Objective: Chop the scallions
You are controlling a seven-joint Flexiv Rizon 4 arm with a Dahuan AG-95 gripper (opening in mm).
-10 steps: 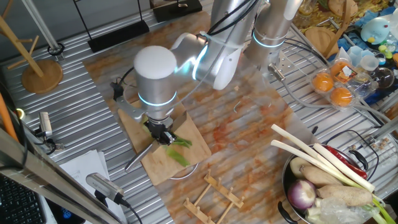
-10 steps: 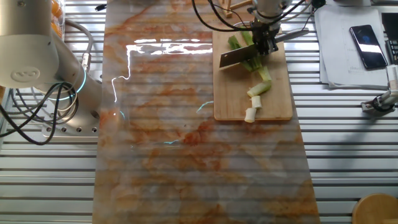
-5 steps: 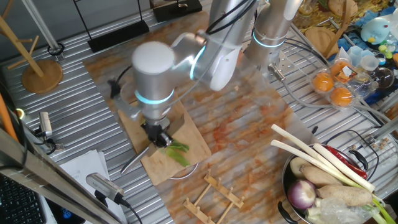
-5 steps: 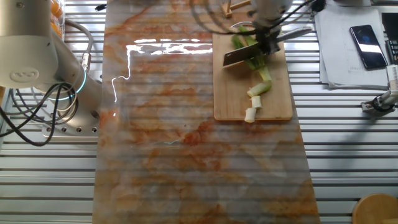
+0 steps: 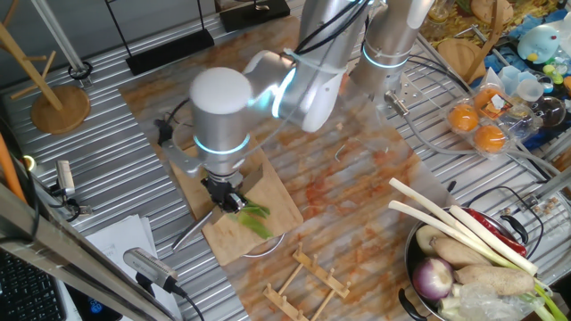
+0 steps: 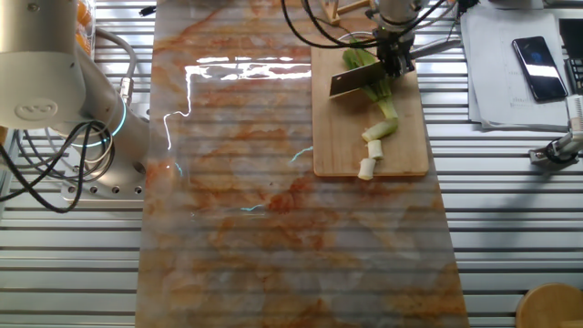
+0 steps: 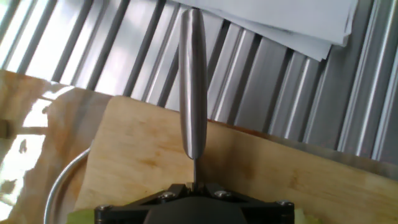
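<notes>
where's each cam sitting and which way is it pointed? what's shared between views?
One fixed view: high, oblique, opposite the arm's base; sees arm, gripper, board, scallion, vegetable bowl.
The other fixed view: overhead, by the base; sees base, gripper, knife, scallion, cut bits, phone.
Hand view: on the hand, looking along the knife handle; only the gripper's dark body shows, plus board and paper.
Shared: board in all three; scallion in both fixed views.
</notes>
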